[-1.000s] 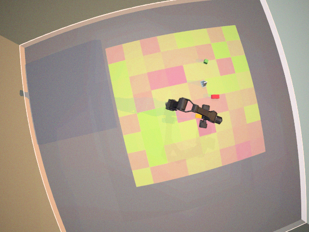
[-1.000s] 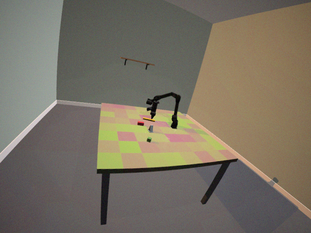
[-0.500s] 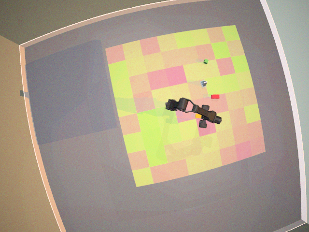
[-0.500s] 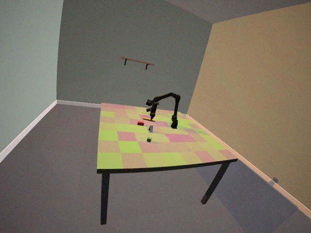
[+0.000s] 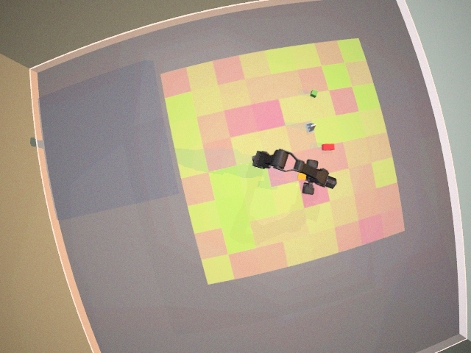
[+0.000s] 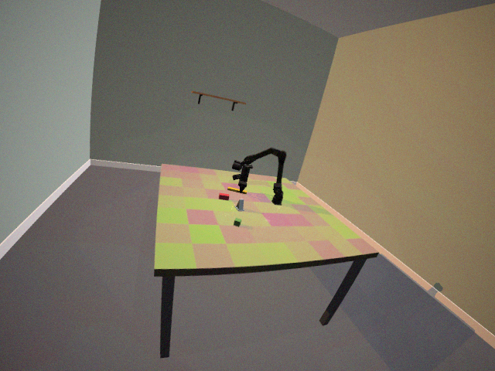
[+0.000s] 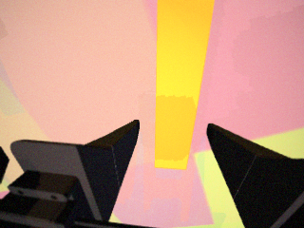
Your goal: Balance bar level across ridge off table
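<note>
Partly, the yellow bar (image 5: 302, 176) (image 6: 233, 189) (image 7: 176, 95) hides beneath the arm from above

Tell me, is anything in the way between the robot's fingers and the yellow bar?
Nothing visible is: the open fingers are on either side of the yellow bar, with nothing between.

A red block (image 5: 327, 146) (image 6: 223, 196) and a green cube (image 5: 313, 93) (image 6: 237, 222) are positioned well apart, both unstacked. A shelf (image 6: 219, 97), formed by a brown board, is carried on two black brackets (image 6: 199, 99) (image 6: 233, 106) fixed to the grey-green wall (image 6: 179, 59). A tan wall (image 5: 23, 228) (image 6: 419, 159) and a pale wall (image 5: 444, 76) (image 6: 43, 79) are joined to the grey floor (image 5: 266, 304) (image 6: 100, 279) by light skirting (image 5: 462, 304) (image 6: 124, 162). The floor is partly darkened by shadow.
</note>
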`<state>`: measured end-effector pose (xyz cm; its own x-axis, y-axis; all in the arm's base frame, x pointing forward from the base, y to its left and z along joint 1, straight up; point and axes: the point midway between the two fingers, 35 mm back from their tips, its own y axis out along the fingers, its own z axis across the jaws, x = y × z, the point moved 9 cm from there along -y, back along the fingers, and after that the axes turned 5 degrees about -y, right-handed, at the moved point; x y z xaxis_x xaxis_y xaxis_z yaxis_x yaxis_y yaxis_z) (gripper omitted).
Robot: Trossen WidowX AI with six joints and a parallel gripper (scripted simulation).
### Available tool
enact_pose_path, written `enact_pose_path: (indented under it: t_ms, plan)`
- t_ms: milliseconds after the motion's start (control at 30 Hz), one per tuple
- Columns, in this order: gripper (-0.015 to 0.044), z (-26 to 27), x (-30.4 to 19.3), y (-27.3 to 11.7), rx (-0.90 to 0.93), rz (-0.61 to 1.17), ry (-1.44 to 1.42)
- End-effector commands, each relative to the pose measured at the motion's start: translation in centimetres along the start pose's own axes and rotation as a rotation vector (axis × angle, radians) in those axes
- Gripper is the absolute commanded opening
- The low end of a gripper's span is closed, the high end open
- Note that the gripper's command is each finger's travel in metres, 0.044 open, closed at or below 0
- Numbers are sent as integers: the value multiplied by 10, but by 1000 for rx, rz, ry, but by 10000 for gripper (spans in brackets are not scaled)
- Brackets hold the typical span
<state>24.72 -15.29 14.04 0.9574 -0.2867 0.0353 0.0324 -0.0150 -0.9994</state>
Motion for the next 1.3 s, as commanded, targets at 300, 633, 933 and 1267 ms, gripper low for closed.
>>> enact_pose_path:
  t_ms: [300,633,933,1267]
  plan:
    - [236,0,0,1,1,2,0]
    - [91,0,0,1,1,2,0]
    - [0,-1,4,-18,0,2,-1]
    - [0,-2,7,-43,-1,2,-3]
